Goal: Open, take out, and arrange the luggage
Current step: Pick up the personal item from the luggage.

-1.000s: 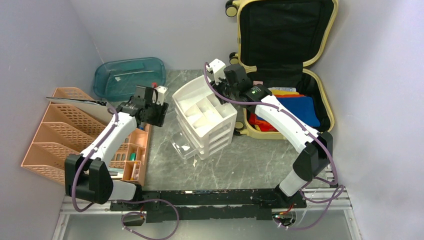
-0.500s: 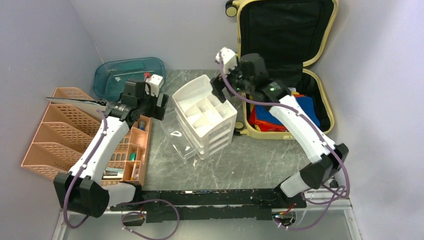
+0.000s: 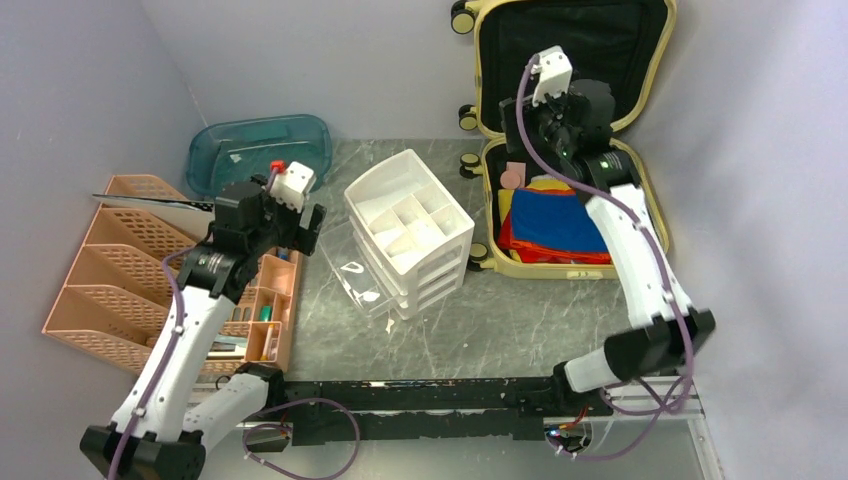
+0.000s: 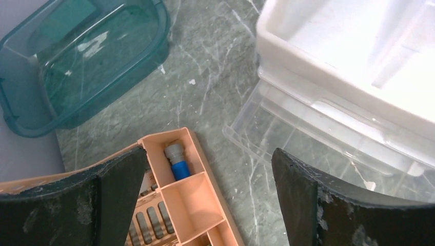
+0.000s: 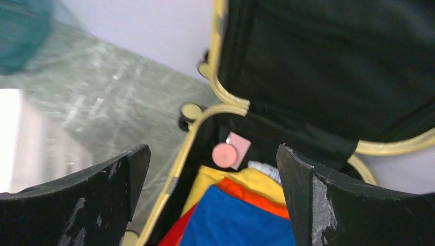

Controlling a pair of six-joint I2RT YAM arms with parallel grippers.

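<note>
The luggage (image 3: 643,190), a pale yellow suitcase, lies open at the back right, its black-lined lid (image 5: 328,66) upright against the wall. Inside lie folded blue, red, orange and yellow cloths (image 3: 560,222) and a pink disc on a pink card (image 5: 224,155). My right gripper (image 5: 213,195) hangs open over the back of the suitcase, above the cloths, with nothing between its fingers. My left gripper (image 4: 210,200) stands open and empty above the corner of the peach organizer (image 4: 187,197), left of the white drawer unit (image 3: 410,235).
A clear drawer (image 3: 355,275) sticks out of the drawer unit's base. A teal tray (image 3: 258,155) sits at the back left. A peach file rack (image 3: 120,260) stands at the left wall. A blue and grey item (image 4: 177,161) lies in the organizer.
My right arm has swung from the drawer unit over to the suitcase and its jaws have opened. My left arm has risen, and its jaws have opened too.
</note>
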